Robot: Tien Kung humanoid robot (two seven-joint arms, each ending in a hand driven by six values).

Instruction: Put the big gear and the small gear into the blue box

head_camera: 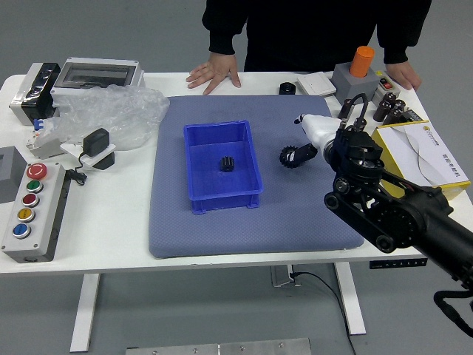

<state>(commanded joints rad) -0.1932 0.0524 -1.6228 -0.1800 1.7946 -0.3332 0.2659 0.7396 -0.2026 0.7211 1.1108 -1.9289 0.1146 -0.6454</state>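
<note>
Right robot hand [321, 133] reaches over the mat [194, 240], its finger and thumb well parted, grasping nothing. Partly under its thumb lies the bigger gear [287, 157], dark and toothed, on the mat to the right of the blue box [226, 203]. The smaller gear [227, 164] sits inside the box (roughly mid-floor, clear of the walls), and the box's right wall stands between the two gears. Beyond the mat's far edge, one hand of a person [214, 72] is pressed to the table; the other [403, 75] rests near the grey block [355, 84] with its orange cylinder [362, 62]. At the left are crumpled plastic [107, 115] and a button panel [35, 214]. Printed characters run along the yellow-and-white carton [432, 151], too small to read.
</note>
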